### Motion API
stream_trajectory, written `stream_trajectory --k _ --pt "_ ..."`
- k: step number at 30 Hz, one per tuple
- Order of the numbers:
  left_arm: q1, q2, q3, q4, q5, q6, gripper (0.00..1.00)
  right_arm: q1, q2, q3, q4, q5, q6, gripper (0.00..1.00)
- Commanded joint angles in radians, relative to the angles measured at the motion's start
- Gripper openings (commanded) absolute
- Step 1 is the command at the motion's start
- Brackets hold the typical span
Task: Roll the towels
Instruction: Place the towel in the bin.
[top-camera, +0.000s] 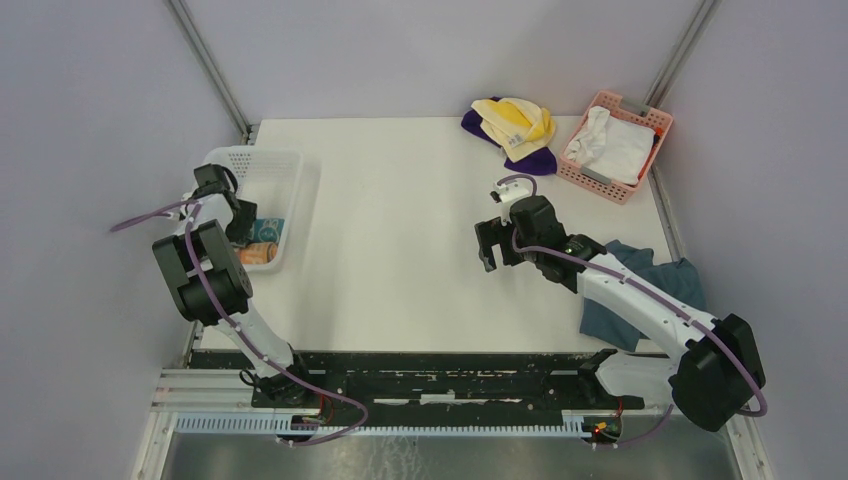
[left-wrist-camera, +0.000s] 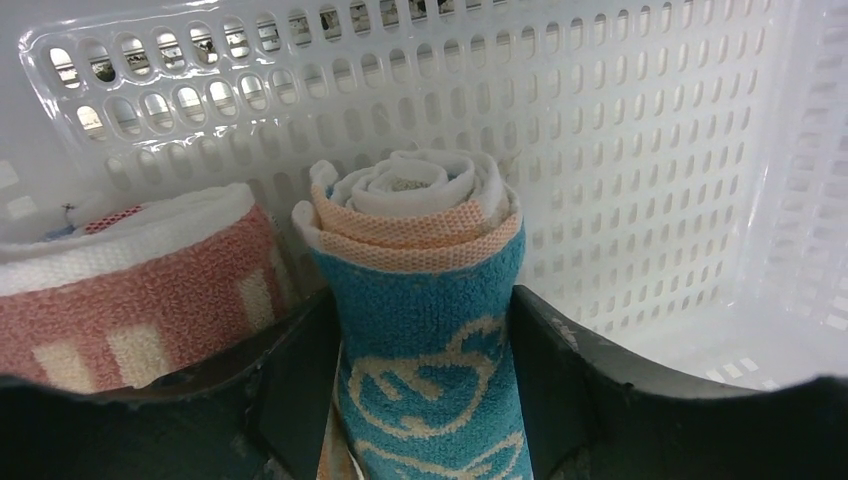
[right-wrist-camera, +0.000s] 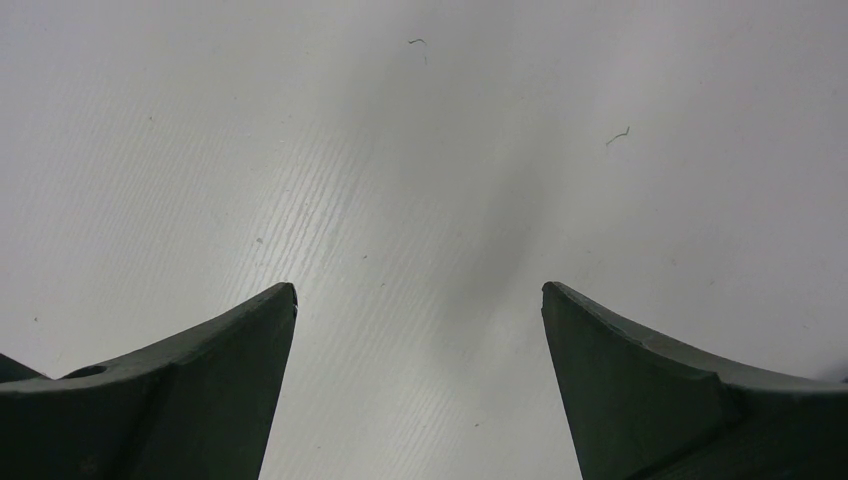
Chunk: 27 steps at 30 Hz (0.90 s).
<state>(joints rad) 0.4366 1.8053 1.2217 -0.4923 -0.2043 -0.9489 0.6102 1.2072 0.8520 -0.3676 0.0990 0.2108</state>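
Note:
A rolled teal towel with a white rabbit face lies in the white basket, next to a rolled peach-orange towel. My left gripper straddles the teal roll with its jaws open; the right finger rests against the roll and a thin gap shows at the left finger. From above, my left gripper reaches into the basket over the teal roll and the peach roll. A pale yellow towel lies crumpled on a purple towel at the back. My right gripper hangs open and empty over bare table.
A pink basket holding a white cloth stands at the back right corner. A blue-grey cloth lies under the right arm near the table's right edge. Slanted frame posts rise at both back corners.

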Motion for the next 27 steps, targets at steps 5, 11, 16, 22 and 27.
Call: stream_trajectory --k 5,11,16,22,27 --pt "0.01 -0.085 0.051 -0.029 -0.01 0.011 0.71 0.0 -0.029 0.0 0.033 0.023 -0.007 1.0" --pt "0.011 -0.159 0.053 -0.039 -0.003 0.025 0.74 0.0 -0.034 0.017 0.015 0.032 -0.007 1.0" --pt "0.008 -0.253 0.04 -0.043 0.058 0.107 0.78 -0.001 -0.033 0.048 -0.014 0.03 -0.004 1.0" --pt "-0.005 -0.445 -0.04 -0.019 0.153 0.271 0.79 -0.002 -0.037 0.086 -0.052 0.067 -0.001 1.0" --pt "-0.046 -0.611 -0.092 -0.01 0.188 0.402 0.84 -0.002 -0.054 0.129 -0.103 0.131 -0.003 1.0"
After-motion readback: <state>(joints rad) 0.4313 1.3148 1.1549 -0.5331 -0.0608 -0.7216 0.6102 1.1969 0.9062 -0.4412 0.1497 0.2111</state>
